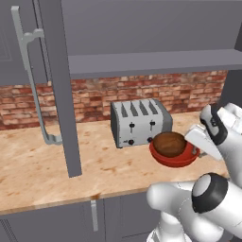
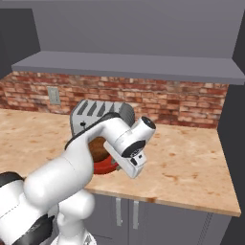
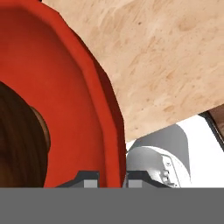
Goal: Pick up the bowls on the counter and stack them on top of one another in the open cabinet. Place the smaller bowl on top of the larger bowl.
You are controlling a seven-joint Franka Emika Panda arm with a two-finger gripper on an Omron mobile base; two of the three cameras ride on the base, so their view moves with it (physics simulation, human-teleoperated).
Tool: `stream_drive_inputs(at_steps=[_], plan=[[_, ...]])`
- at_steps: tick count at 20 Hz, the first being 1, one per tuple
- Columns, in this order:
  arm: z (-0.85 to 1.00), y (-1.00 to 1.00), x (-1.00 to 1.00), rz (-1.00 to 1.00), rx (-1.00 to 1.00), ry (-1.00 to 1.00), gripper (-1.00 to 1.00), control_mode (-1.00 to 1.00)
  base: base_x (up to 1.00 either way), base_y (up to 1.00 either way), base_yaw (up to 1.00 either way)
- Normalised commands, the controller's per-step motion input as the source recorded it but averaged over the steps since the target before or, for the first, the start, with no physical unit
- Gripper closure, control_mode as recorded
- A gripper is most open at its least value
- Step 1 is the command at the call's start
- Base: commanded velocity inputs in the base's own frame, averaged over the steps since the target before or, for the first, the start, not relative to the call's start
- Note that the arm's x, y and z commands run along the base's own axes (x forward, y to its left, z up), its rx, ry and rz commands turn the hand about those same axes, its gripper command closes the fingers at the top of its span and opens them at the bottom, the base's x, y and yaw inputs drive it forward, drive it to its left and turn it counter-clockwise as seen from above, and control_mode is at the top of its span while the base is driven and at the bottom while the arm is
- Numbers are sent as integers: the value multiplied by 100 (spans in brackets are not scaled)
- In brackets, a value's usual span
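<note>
At the left of the left base view, the open cabinet's door [image 1: 60, 90] is seen. In the middle a toaster [image 1: 140, 122] is stood on the bench [image 1: 42, 170]. Right of it, the brown bowl [image 1: 169, 144] is nested inside the red bowl [image 1: 174, 158]. The red bowl's rim is pinched by the nearly shut pincer [image 3: 111, 178].

I count two bowls: one red bowl [image 1: 176, 158] and one brown bowl [image 1: 168, 144]. There is one toaster [image 1: 140, 122] with four slots, one counter [image 1: 42, 163], one shelf [image 1: 151, 62], one cabinet door [image 1: 60, 90] and one long handle [image 1: 32, 78].
</note>
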Motion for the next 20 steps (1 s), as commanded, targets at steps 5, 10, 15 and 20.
stream_drive_inputs(at_steps=[5,10,15,20], plan=[[62,0,-25,0,2,0,100,-100,0,0,0],[70,0,-20,0,1,0,100,-100,0,0,0],[70,0,-13,0,0,0,100,-100,0,0,0],[66,0,-16,0,0,0,100,-100,0,0,0]])
